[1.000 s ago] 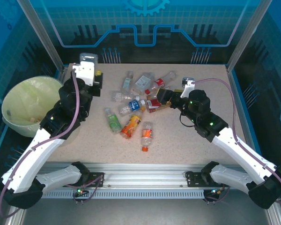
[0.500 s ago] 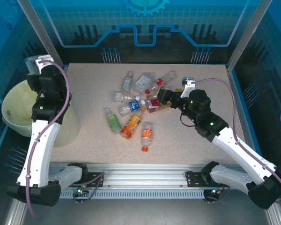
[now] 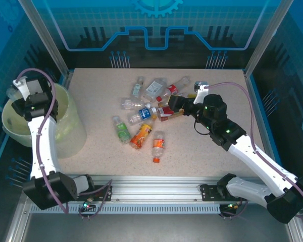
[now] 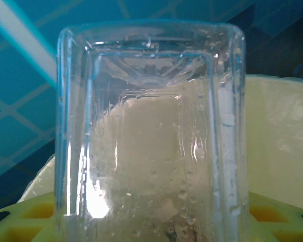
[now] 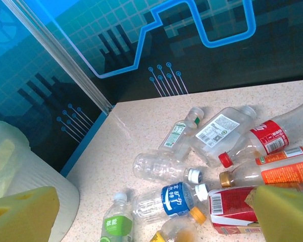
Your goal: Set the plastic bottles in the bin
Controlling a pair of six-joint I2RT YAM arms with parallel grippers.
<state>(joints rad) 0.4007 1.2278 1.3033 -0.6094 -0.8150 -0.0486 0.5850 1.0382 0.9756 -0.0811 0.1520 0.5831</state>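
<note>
A speckled beige table is enclosed by blue panels printed with grid and circuit patterns and framed by metal posts. The plastic bottles are scattered about the table's middle. Chinese characters are printed on a blue label and a green label; the white script on a red label cannot be read, and a barcode is carried by a white label. The bin is set at the table's left edge. A clear bottle is pinched by the left gripper above the bin's rim. The right gripper is held with its jaws spread wide, just beside the pile
</note>
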